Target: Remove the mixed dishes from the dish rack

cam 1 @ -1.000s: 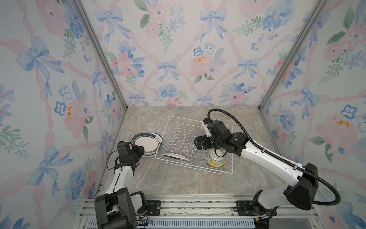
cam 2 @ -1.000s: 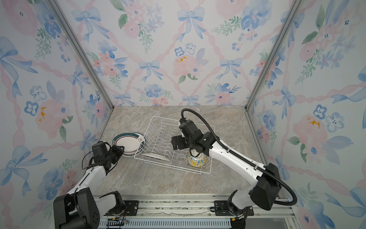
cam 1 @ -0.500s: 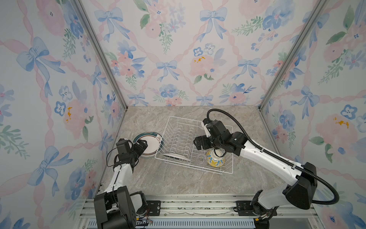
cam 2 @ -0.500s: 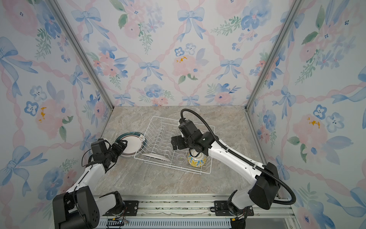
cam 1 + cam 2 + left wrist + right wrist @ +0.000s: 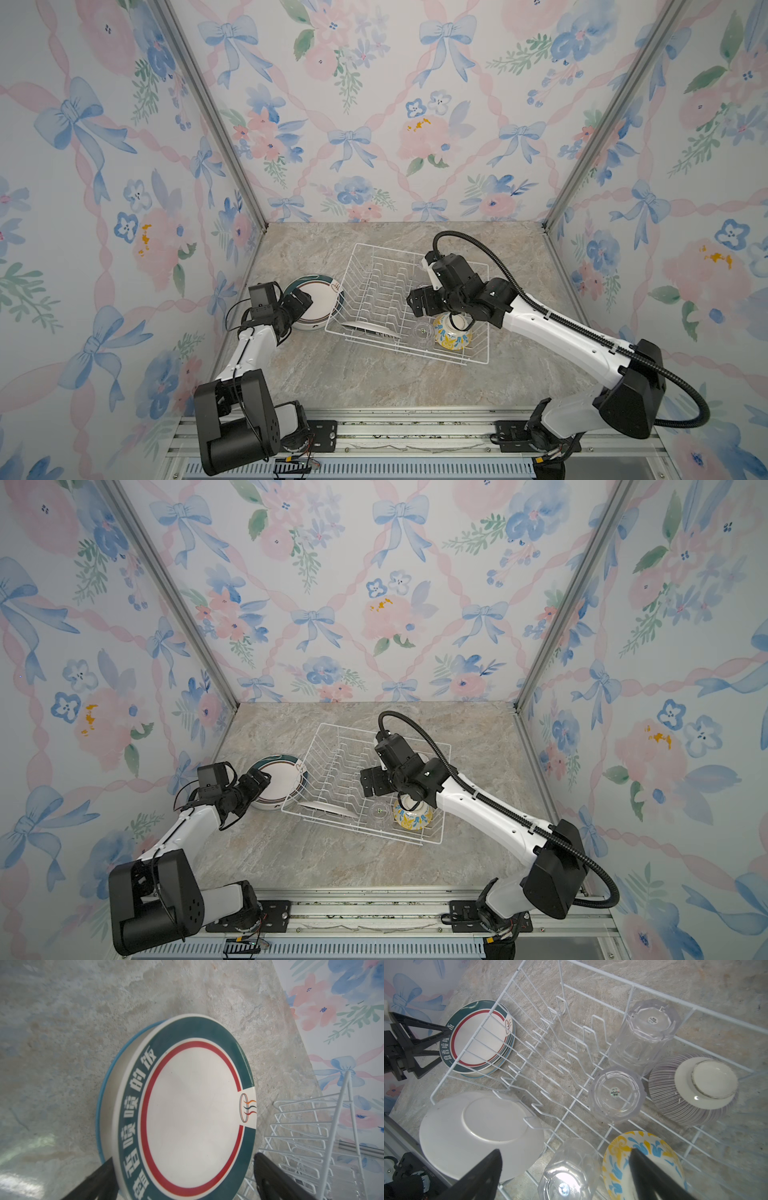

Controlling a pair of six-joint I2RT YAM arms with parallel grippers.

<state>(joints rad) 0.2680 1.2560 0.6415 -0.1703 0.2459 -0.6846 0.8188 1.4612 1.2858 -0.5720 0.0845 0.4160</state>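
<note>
Where the dish rack [image 5: 386, 282] stood askew on the surface [image 5: 374, 386], with its ridge rows running from far rim to near rim, the holdings were these.

Outside the rack, just beside its left rim: a stack of plates [image 5: 318, 301], flat and face up. The top plate [image 5: 193, 1109] was green-rimmed with Chinese characters.

Left tool [image 5: 182, 1161]: released, fingers spread wide to either side of that stack's edge, gripping nothing.

Inside the rack, near left corner: one white plate [image 5: 477, 1132], underside up, tilted against the ridges.

Inside the rack, right part:
- three clear glass cups [image 5: 614, 1093], bases up, the far one leaning;
- a purple-striped bowl [image 5: 691, 1091], inverted, foot up;
- a yellow-blue bowl [image 5: 643, 1159] at the near right corner, which way up not clear.

Right tool [image 5: 565, 1150]: released, jaws wide, poised above the nearest cup [image 5: 569, 1169] and the yellow-blue bowl, holding nothing.
</note>
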